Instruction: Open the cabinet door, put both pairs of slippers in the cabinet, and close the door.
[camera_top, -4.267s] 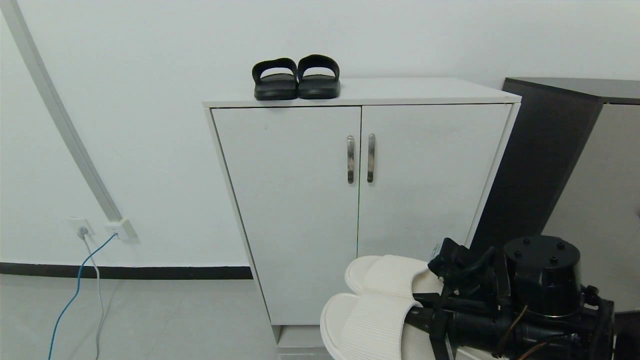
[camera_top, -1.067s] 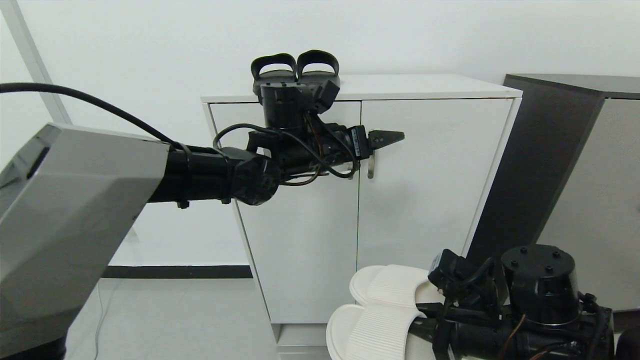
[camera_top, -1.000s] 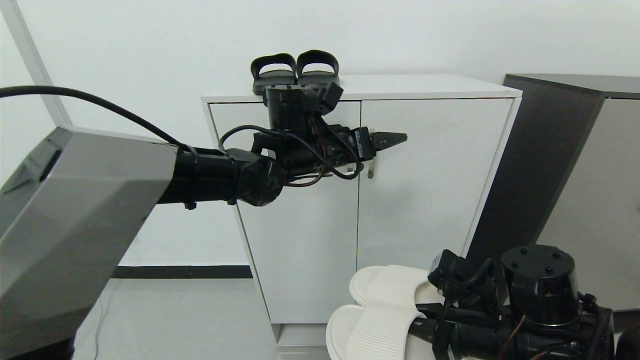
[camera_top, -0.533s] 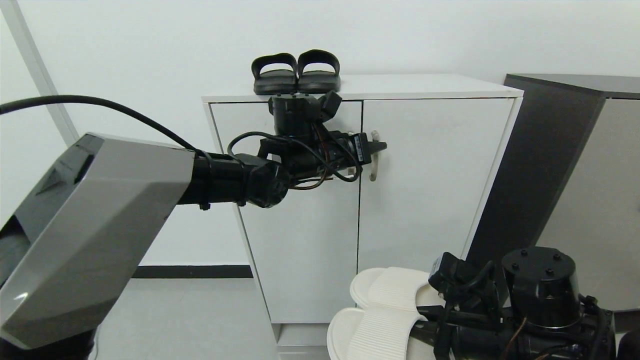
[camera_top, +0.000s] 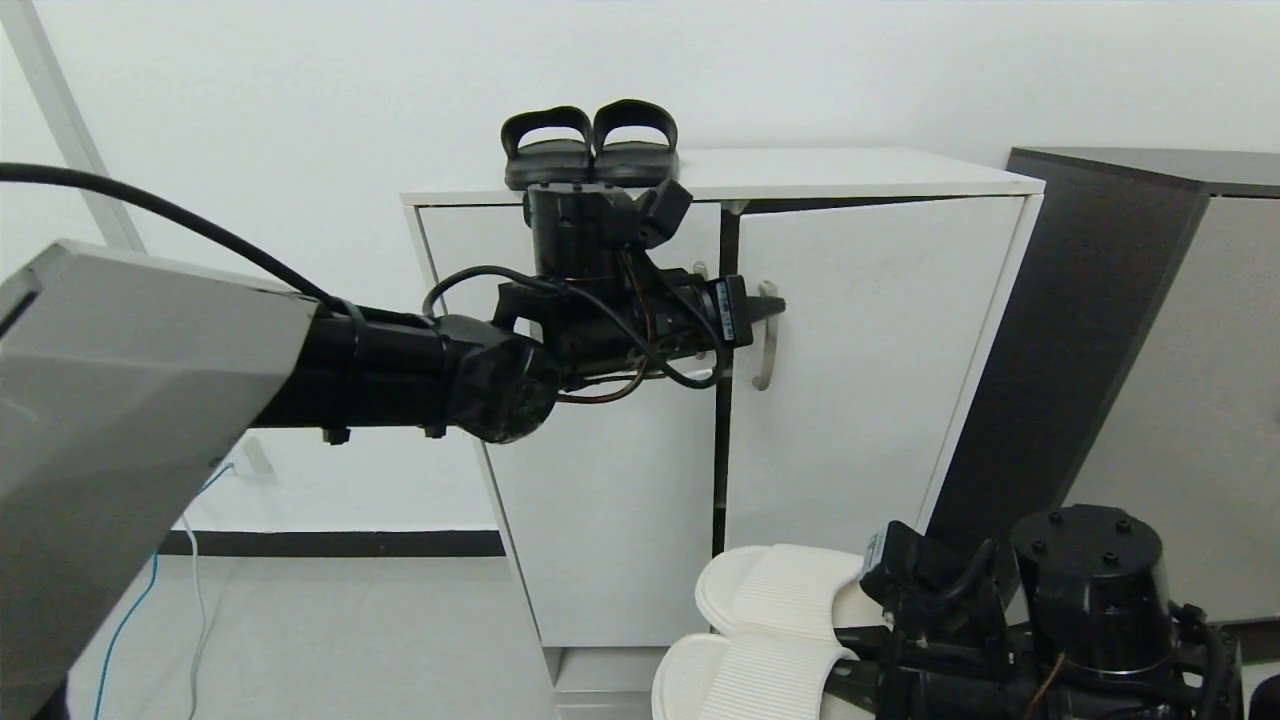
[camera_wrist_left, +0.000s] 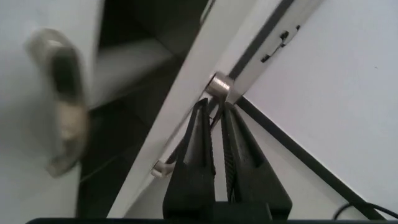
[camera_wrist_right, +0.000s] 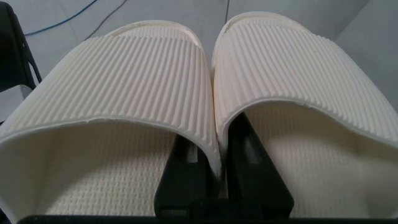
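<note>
1. Cabinet door (camera_top: 860, 370), the right-hand one of two, stands slightly ajar. A dark gap (camera_top: 722, 400) runs between it and the shut left door (camera_top: 590, 520).
2. Left gripper (camera_top: 768, 310) is at the ajar door's handle (camera_top: 765, 350). In the left wrist view its jaws are drawn close, pinching the bar just below the upper mounting post. Gripping the bar there gives a firm purchase for pulling the door outward on its hinge.
3. Left arm reaches in level from the robot's left, across the front of the left door. That probably leaves the right door room to swing.
4. White slippers (camera_top: 770, 620) are held low, in front of the cabinet's base, toes pointing left. They are kept clear of the door but ready to go in.
5. Right gripper (camera_wrist_right: 217, 168) has one finger inside each slipper. Its jaws are pressed on the two inner strap walls, so a single pinch carries the pair.
6. Black slippers (camera_top: 592, 150) sit side by side on the cabinet top (camera_top: 850, 175), above the left door, not yet picked up.
7. Judgement: the opening step is in hand. The gap looks too narrow for slippers, so the door needs a wider swing.
</note>
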